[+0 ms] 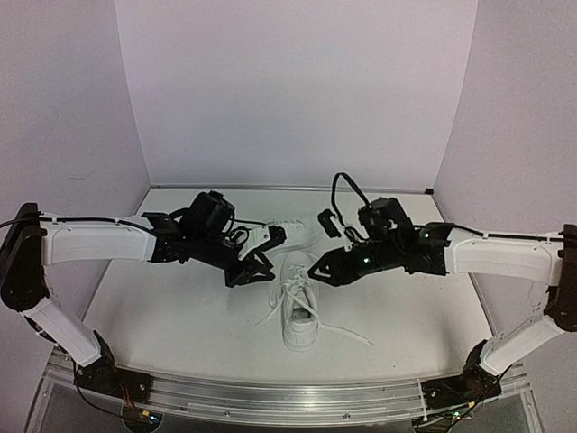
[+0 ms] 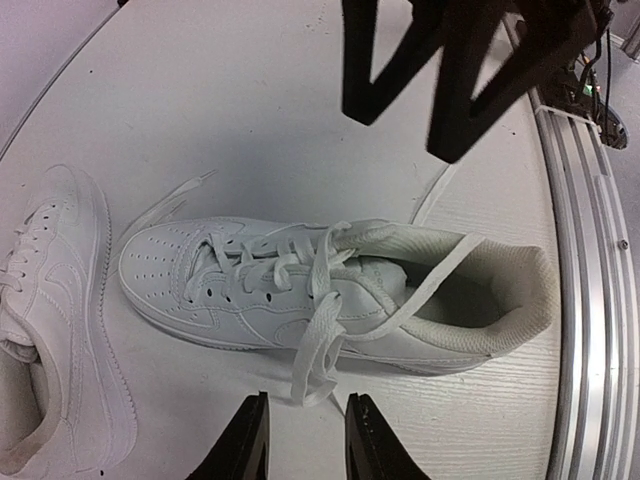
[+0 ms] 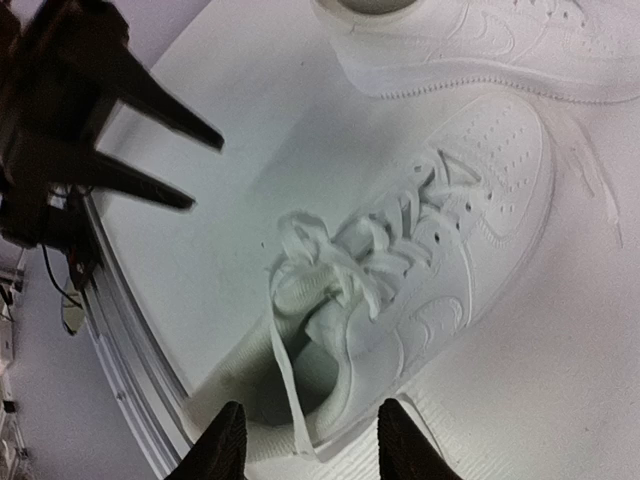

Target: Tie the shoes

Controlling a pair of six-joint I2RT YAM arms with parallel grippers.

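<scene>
Both pincers are apart with nothing clamped. The near shoe (image 1: 299, 325) sits mid-table (image 1: 171, 316), toe far, heel near. The left pincer (image 2: 305, 420) is just left of it and the right pincer (image 3: 313, 418) just right, both low and aimed at the instep. The far shoe (image 1: 290, 231) is just beyond the toe, slightly left; I can't tell if the two touch.

The laces (image 2: 290, 262) are threaded but slack over the tongue, no knot. The left tail (image 2: 315, 365) droops off the shoe's side and ends just short of the left fingers. The right tail (image 3: 290, 385) runs from the collar out onto the table toward the near right, untouched by either pincer as far as I can see.

Risks as I see them:
- A flat, limp lace, white on white: closing a touch off line grabs air, or pinches the collar along with the lace.
- Nothing pins the shoe. A sideways pull on one tail likely drags or spins it, maybe into the far shoe.
- Neither tail sits inside a pincer gap. If either closes where it is, it probably misses; it needs to move in over its tail first.
- The arms are near each other over a small target, so crossing tails could knock the fingers together.
- A shallow grip near a tail's end would slip out under tension.
</scene>
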